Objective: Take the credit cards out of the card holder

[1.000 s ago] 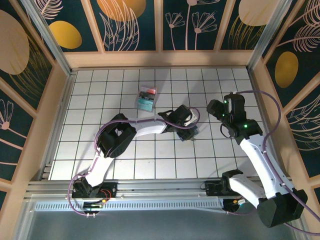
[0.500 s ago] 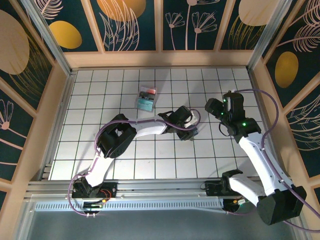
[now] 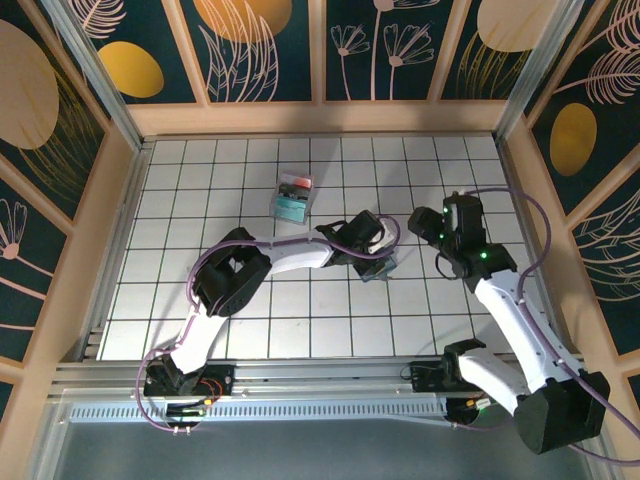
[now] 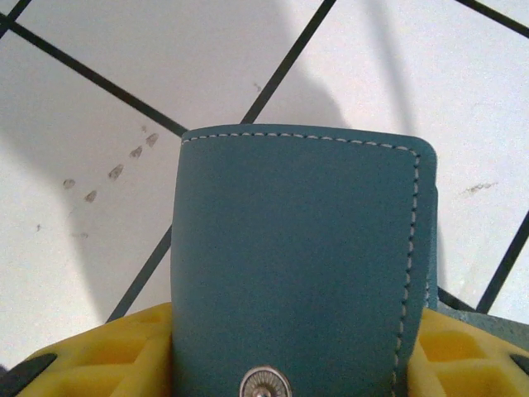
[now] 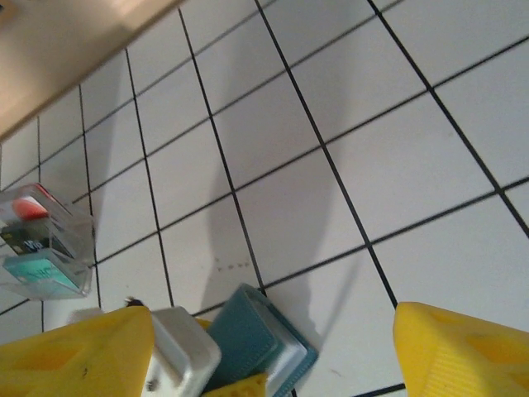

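The card holder (image 4: pixel 297 248) is a teal stitched wallet with a metal snap, lying on the white tiles mid-table (image 3: pixel 383 269). My left gripper (image 4: pixel 297 351) is shut on its upper half, yellow fingers (image 4: pixel 107 356) pressed to both side edges. In the right wrist view the card holder (image 5: pixel 252 335) gapes slightly, with a pale layer between its halves; I cannot tell if that is one of the credit cards. My right gripper (image 5: pixel 264 331) hovers just right of the holder (image 3: pixel 425 225), open, nothing between its fingers (image 5: pixel 463 347).
A small clear plastic box (image 3: pixel 293 195) with red and teal contents stands a few tiles behind and left of the holder, also in the right wrist view (image 5: pixel 41 244). Wooden walls (image 3: pixel 320 118) ring the tiled floor.
My left gripper's jaws have closed in onto the card holder. The right gripper has drifted left and a little nearer to it, still open.
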You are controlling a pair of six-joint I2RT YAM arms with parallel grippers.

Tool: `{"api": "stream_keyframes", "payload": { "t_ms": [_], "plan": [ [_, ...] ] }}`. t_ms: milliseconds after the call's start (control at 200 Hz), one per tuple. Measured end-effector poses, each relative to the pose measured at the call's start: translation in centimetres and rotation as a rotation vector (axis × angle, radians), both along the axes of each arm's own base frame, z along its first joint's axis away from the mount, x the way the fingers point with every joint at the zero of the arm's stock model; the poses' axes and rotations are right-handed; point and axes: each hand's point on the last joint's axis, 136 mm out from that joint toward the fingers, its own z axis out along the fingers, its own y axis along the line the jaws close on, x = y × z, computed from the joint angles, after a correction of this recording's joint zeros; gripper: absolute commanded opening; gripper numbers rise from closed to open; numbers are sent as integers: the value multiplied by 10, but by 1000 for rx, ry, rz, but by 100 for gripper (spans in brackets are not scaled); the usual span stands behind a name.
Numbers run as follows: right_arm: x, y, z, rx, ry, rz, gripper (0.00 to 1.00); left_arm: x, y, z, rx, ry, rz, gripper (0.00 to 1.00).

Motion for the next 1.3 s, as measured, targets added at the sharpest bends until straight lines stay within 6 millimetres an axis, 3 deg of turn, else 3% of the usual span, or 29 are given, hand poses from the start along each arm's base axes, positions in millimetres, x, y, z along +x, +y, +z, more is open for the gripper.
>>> {"api": "stream_keyframes", "payload": {
  "t_ms": [175, 475, 711, 881, 1146, 1301],
  "plan": [
    [-13, 1, -30, 42, 49, -4, 76, -5, 9, 15, -26, 19, 54, 9],
    [-25, 23, -67, 244, 71, 69, 70, 0, 18, 69, -168, 20, 181, 8],
    [-39, 41, -95, 367, 110, 123, 71, 13, 27, 69, -249, 96, 287, 5],
    [-31, 40, -81, 400, 42, 143, 73, 14, 39, 76, -328, 177, 359, 5],
    [-20, 40, -30, 480, -176, 226, 77, 32, 54, 152, -610, 189, 431, 5],
    [-22, 52, -4, 518, -278, 327, 78, 31, 54, 177, -714, 205, 426, 5]
  ]
}}
